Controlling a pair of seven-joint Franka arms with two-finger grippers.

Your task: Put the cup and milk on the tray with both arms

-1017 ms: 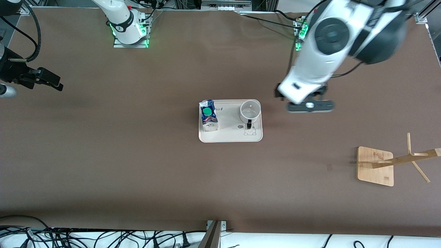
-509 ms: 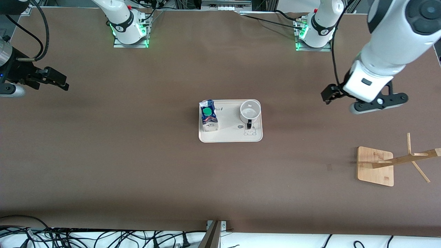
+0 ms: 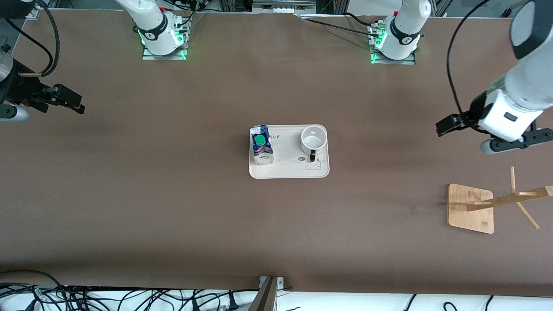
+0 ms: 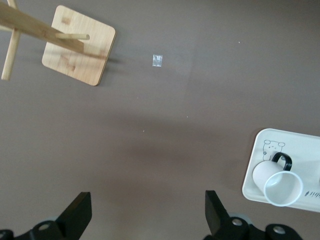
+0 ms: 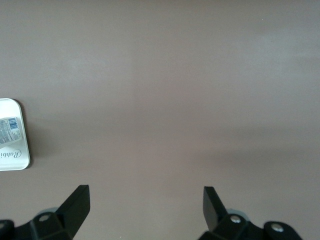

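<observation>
The brown table (image 3: 173,207) carries everything. The left arm (image 3: 525,90) hangs over the table edge at its own end, and the left gripper (image 4: 147,220) is released, its fingers wide apart and holding nothing. The right arm (image 3: 8,77) hangs over the table edge at its own end, and the right gripper (image 5: 145,212) is also released and empty. A wooden stand (image 3: 471,208) is near the table corner at the left arm's end, on the front camera's side. The tray (image 3: 288,170) lies in the middle of the table. The milk (image 3: 262,146) stands on the tray at its edge toward the right arm's end. The cup (image 3: 313,141) stands upright in the tray corner toward the left arm's base.
</observation>
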